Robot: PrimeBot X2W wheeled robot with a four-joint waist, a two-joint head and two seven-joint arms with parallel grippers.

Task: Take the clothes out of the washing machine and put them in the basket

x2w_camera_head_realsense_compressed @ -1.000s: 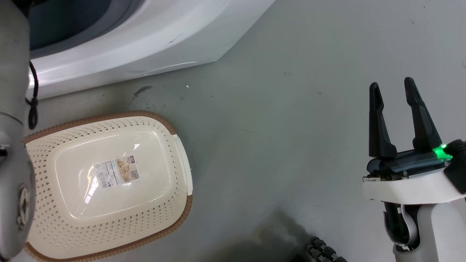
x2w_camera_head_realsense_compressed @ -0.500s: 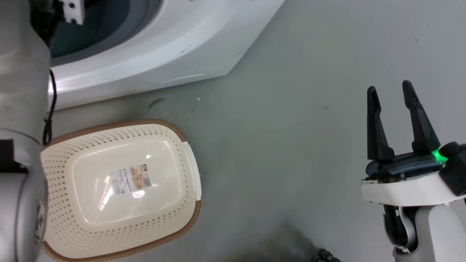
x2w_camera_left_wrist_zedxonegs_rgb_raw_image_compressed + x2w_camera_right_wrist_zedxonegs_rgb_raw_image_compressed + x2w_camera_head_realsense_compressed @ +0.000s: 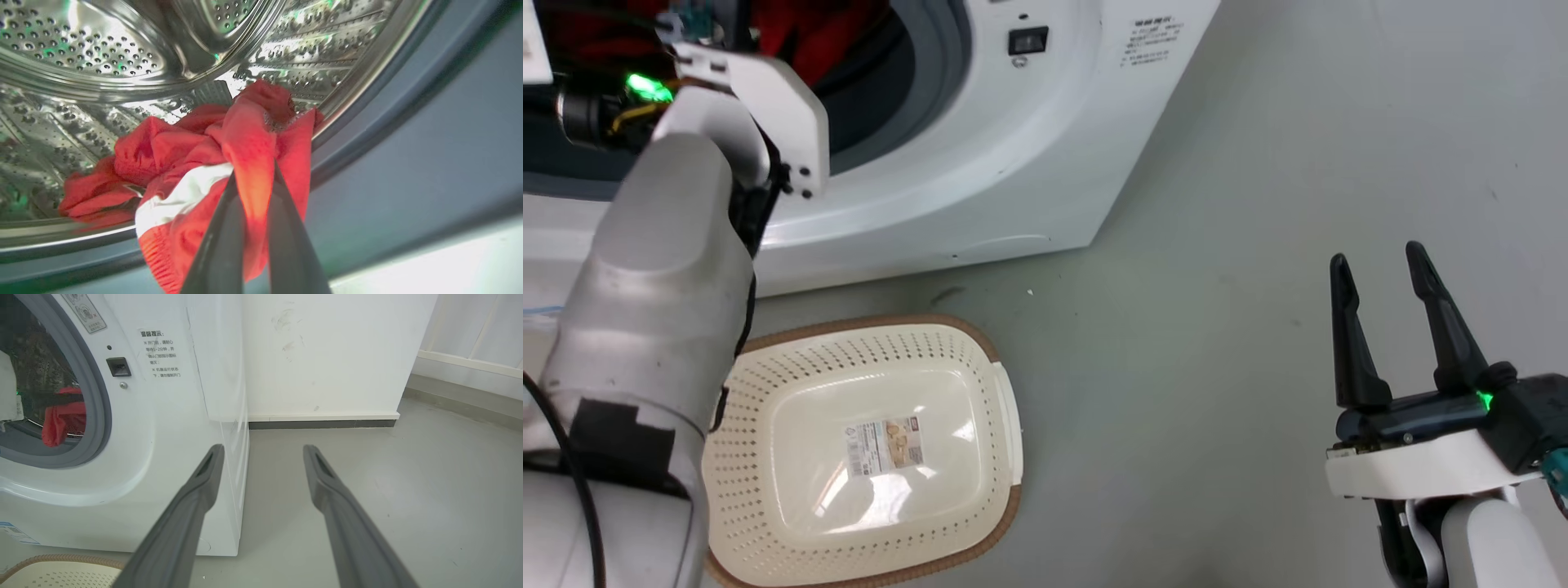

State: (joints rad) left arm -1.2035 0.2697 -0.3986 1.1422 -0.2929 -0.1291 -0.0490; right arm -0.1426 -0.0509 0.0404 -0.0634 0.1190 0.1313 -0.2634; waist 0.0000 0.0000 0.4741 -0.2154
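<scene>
Where the left gripper (image 3: 254, 171) reaches into the large white front-loading washing machine (image 3: 1013, 147), its two long dark fingers are clamped on a fold of the soft red clothes (image 3: 171, 151), which lie bunched, a white band showing, at the lip of the perforated steel drum (image 3: 81, 49). The cream perforated plastic basket with a brown rim (image 3: 874, 322) sits on the grey floor (image 3: 1176, 367) just before the machine, a paper sticker (image 3: 886, 445) on its base. The right gripper (image 3: 1377, 253) hovers over the floor well to the basket's right, fingers spread apart.

Head downward, wrists toward washing machine (image 3: 980, 180)
</scene>
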